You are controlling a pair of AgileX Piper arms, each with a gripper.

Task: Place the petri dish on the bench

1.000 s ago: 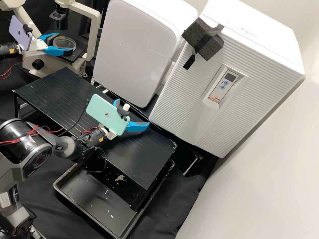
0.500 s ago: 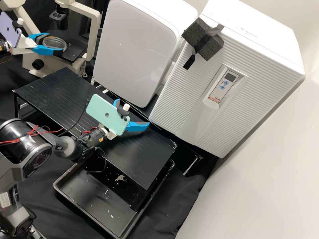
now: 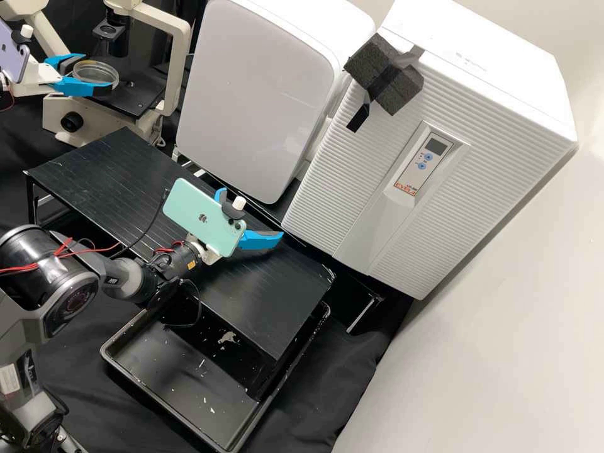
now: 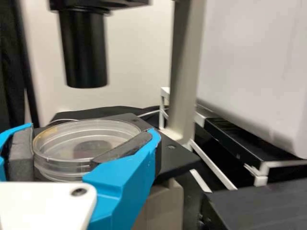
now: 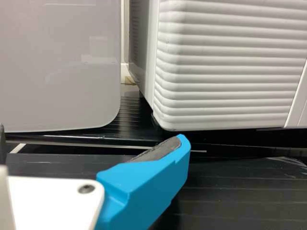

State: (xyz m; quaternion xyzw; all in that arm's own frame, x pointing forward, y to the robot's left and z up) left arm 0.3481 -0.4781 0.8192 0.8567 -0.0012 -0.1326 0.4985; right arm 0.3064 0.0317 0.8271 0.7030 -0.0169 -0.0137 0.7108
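Note:
In the high view my left gripper [image 3: 94, 75] is at the upper left, shut on the clear round petri dish [image 3: 97, 70], beside the microscope's black stage. In the left wrist view the petri dish [image 4: 86, 129] sits level between the dark pads of my left gripper [image 4: 90, 143], gripped by its sides. My right gripper [image 3: 252, 215] hangs over the right part of the black bench [image 3: 113, 170], its fingers wide apart and empty. The right wrist view shows my right gripper [image 5: 92, 141] with a broad gap between its fingertips.
The microscope [image 3: 178, 69] stands behind the left end of the bench. A white cabinet [image 3: 251, 94] and a ribbed white unit [image 3: 352, 170] rise along its back. A black tray [image 3: 167, 393] with pale scraps lies in front, lower down.
My left gripper has moved left in the high view, drawing the petri dish away from the middle of the microscope stage. The right arm has kept still.

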